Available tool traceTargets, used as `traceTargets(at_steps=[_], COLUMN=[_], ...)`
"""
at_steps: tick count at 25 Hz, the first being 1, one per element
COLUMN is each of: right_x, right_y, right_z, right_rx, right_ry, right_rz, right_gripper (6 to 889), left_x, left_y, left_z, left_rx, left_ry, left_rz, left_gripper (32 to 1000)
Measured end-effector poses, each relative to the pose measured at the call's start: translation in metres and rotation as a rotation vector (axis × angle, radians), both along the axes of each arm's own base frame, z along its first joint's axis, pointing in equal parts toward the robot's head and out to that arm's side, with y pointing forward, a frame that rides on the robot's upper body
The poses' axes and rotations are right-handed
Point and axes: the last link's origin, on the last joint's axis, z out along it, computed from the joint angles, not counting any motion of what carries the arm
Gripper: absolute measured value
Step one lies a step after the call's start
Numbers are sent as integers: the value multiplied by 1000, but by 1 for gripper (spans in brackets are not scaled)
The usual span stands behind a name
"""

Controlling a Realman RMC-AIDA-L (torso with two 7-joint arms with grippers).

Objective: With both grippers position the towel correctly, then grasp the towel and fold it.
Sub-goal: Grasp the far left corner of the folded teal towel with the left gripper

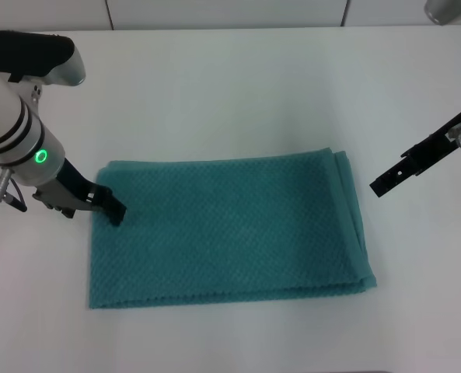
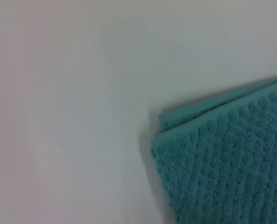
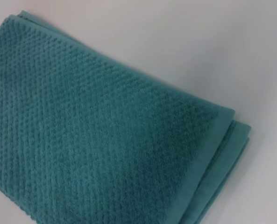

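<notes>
Towel lies flat mid-bench, already layered but not yet grasped: your left gripper touches its nine-o'clock edge, your right gripper hovers off its three-o'clock edge, finger states I cannot tell.

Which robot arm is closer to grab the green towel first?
The left. Its tool is right at the towel's left edge, while the right tool hangs apart, beyond the right edge.
</notes>
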Motion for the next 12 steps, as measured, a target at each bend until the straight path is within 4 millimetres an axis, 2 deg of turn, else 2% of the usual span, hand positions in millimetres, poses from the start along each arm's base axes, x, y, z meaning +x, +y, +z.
traceTargets(at_steps=[12], right_x=[1], right_y=[0], right_z=[0], right_rx=[1], right_ry=[-1], right_rz=[-1], right_gripper=[856], left_x=[-8], left_y=[-1], left_z=[-8], left_rx=[-5], left_ry=[23], left_rz=[-9], left_gripper=[829])
